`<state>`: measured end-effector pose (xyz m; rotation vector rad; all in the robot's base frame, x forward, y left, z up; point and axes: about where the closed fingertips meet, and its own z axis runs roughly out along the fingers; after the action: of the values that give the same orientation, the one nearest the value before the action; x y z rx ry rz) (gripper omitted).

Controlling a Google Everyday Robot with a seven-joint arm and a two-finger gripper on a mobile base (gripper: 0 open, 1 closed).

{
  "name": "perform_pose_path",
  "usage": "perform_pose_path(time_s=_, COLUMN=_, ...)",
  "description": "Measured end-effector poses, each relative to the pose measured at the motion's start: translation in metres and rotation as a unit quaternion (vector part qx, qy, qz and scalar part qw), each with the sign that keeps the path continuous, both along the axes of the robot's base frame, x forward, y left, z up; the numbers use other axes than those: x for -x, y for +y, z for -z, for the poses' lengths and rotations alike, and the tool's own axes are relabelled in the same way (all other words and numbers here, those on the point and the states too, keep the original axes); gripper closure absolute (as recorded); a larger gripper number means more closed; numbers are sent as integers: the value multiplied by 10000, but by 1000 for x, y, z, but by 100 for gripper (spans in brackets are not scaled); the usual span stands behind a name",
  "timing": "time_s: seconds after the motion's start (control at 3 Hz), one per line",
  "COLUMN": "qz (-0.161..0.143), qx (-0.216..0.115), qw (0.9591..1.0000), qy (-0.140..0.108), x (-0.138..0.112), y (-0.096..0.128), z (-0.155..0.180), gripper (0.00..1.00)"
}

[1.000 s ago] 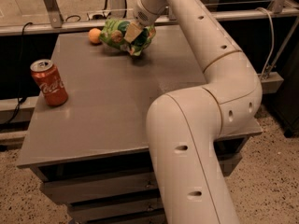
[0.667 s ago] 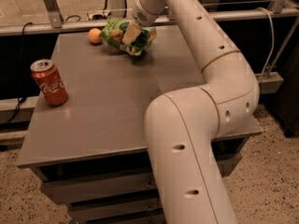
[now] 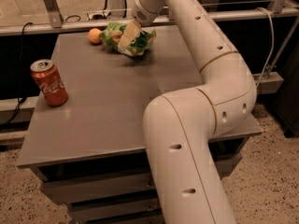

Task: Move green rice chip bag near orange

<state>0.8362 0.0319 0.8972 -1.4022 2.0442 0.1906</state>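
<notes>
Mia: Where is the gripper [image 3: 125, 41]?

Tom: Way over at the far end of the table [image 3: 107, 111]. It sits on the tip of the big white arm [image 3: 205, 97], which bends up from the front and reaches all the way across.

Mia: What is it doing there?

Tom: It is open at the green rice chip bag [image 3: 142, 40]. One pale finger [image 3: 130, 34] lies across the front of the bag and the other is hidden behind it, and the jaws are spread wide, not closed on the bag.

Mia: And where is the bag?

Tom: Near the back edge of the table. It looks crumpled and a bit tipped, with a dark shadow on the table under it.

Mia: Is the orange close?

Tom: Yes. The orange [image 3: 95, 35] sits on the table just beside the bag, on the left in the view. I cannot tell if they touch.

Mia: Anything else?

Tom: A red Coca-Cola can [image 3: 49, 83] stands up straight near the left edge, well apart from the bag and the orange. A metal rail [image 3: 28, 29] runs behind the table, and the floor [image 3: 275, 171] is speckled
</notes>
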Motion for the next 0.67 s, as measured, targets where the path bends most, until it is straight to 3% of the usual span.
perform_pose_path(time_s=0.33, qz=-4, qx=-101, qw=9999, qy=-110, x=2, y=-8, z=-15, gripper=0)
perform_pose_path(time_s=0.67, qz=-11, qx=-509, qw=9985, qy=-216, x=19, y=-41, z=-48, gripper=0)
